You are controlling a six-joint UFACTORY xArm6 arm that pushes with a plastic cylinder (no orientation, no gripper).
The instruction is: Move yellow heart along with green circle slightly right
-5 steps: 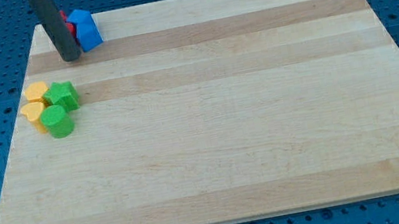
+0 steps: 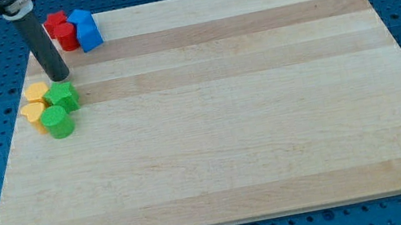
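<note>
Now my tip [image 2: 59,76] has slid down-left from the red and blue blocks [image 2: 75,29], hovering just above the yellow hexagon [image 2: 34,113] and green star [image 2: 58,121]; being a bare rod, this tool holds nothing.

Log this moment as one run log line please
tip: my tip just above cluster, apart | cluster: two yellow blocks, green star-like block, green circle | view's top: red blocks, blue blocks

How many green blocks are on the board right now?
2, both in the cluster at the view's left: one green block just below my tip, the other green block below it, beside the yellow blocks. None looks hidden.
</note>
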